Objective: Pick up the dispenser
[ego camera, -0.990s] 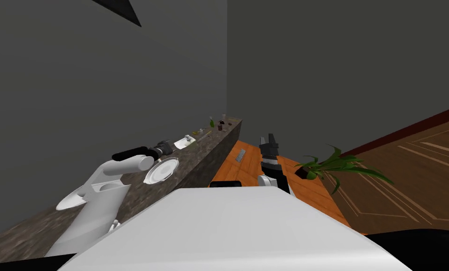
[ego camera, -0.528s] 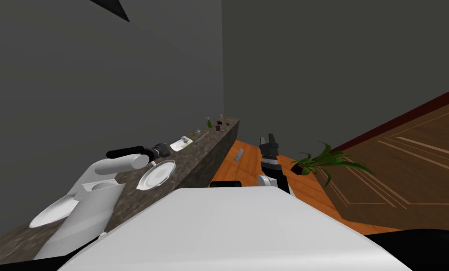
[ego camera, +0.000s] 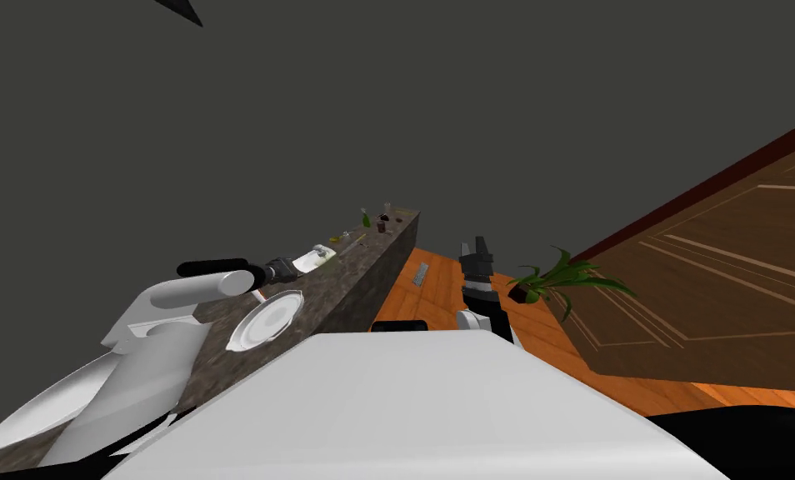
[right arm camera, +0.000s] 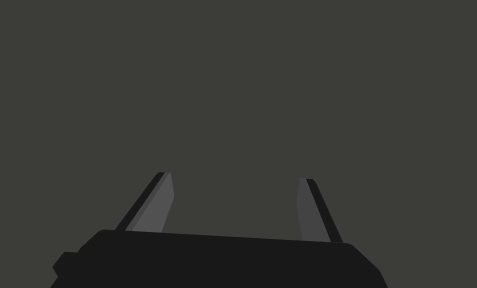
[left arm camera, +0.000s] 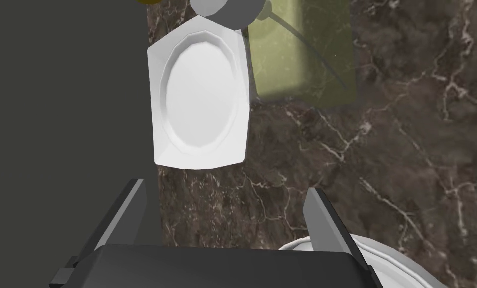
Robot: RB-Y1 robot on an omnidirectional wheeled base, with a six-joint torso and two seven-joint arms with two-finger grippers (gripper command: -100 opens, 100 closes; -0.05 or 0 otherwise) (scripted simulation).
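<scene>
**Dark marble counter along a grey wall, both grippers spread and empty**

At the counter's far end stands a small pale thing with a thin top, likely the dispenser, though it is too small to be sure. A green bottle and a dark cup stand close by it. Nearer along the counter, the left gripper hangs over the stone, fingers apart and holding nothing. An angular white plate lies just ahead of it. Off the counter's front edge, the right gripper is also spread and empty.
</scene>
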